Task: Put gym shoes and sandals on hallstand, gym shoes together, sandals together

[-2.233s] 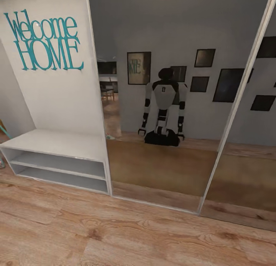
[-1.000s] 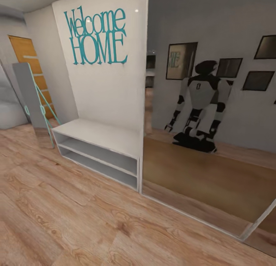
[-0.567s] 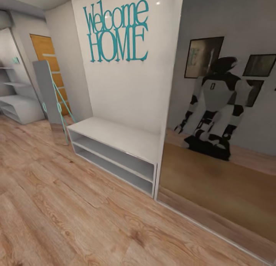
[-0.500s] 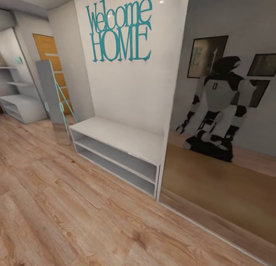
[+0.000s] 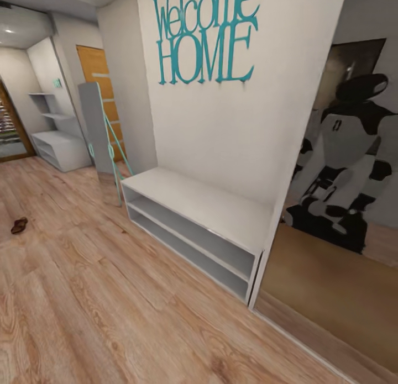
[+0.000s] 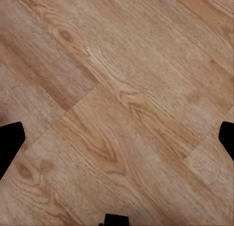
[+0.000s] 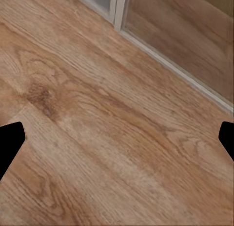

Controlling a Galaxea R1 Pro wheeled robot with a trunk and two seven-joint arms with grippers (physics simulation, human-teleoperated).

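Observation:
One brown sandal (image 5: 19, 225) lies on the corridor floor (image 5: 99, 295) at the far left of the head view. Down the corridor, the pale hallstand (image 5: 61, 150) stands against the wall with two staggered wall shelves above it. The gym shoes and the other sandal are out of view. My left gripper (image 6: 117, 143) is open over bare planks, its dark fingertips (image 6: 9, 148) at the frame's edges. My right gripper (image 7: 117, 140) is open too, above the floor beside the shelf unit's corner (image 7: 100, 1).
A plain low white shelf unit (image 5: 204, 207) stands under a teal "Welcome HOME" sign. To its right a mirrored sliding door (image 5: 342, 251) reflects the robot. A grey leaning panel with a teal frame (image 5: 102, 135) and an orange door (image 5: 94, 69) stand to its left.
The camera has swung left: the shelf unit and mirror slid right in the picture, and the sandal has come into view.

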